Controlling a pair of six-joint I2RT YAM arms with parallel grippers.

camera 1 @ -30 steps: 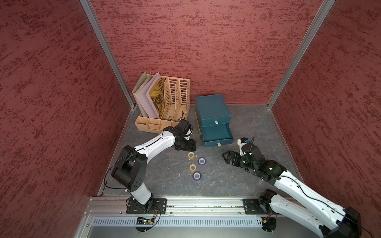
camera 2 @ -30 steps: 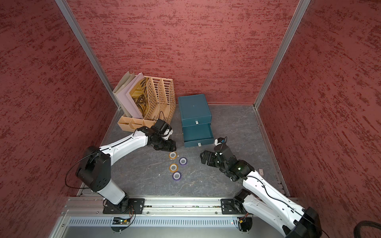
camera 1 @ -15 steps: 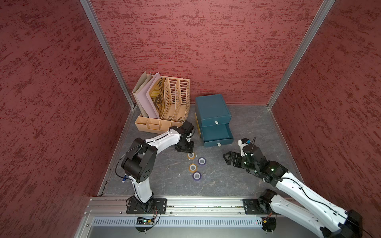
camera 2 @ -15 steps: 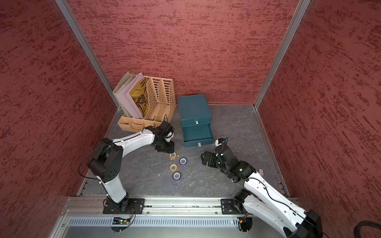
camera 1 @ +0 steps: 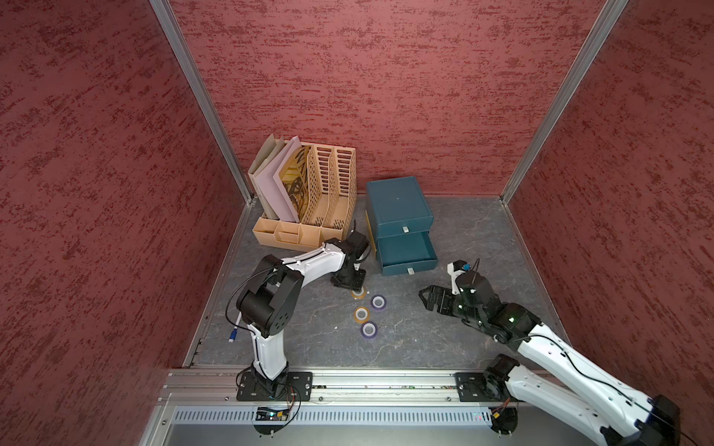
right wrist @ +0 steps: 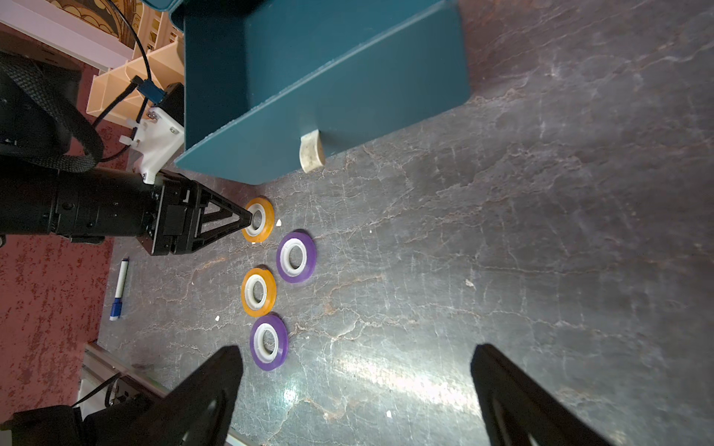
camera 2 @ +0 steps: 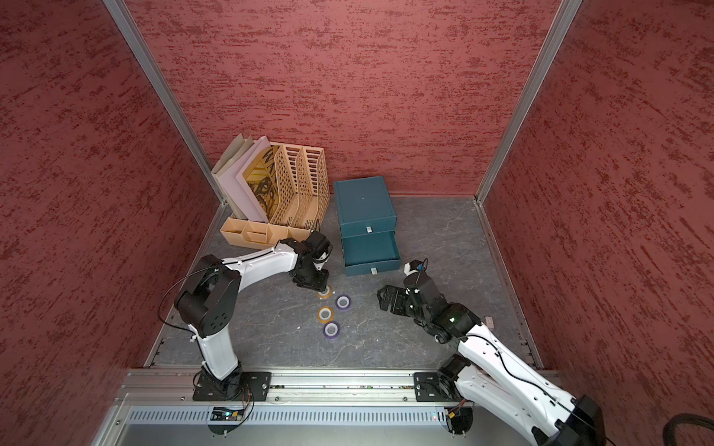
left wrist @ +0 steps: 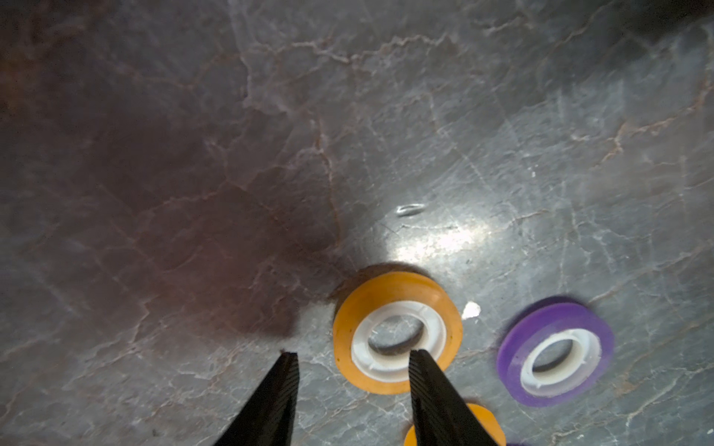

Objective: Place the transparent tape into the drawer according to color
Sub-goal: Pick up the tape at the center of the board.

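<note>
Left end effector (left wrist: pixel 351 353) narrowed, half-open astride rim of far orange tape (left wrist: pixel 390 293); grasp imminent. Right end effector (right wrist: pixel 357 349) stood wide, empty.

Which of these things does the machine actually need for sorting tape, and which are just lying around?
Needed: dark teal boxy drawer chest, one drawer pulled open; orange-yellow glossy tape roll nearest it; second orange-yellow tape roll; two purple glossy tape rolls.
Lying about: tan slotted file organizer with papers; white pen with blue cap.
</note>
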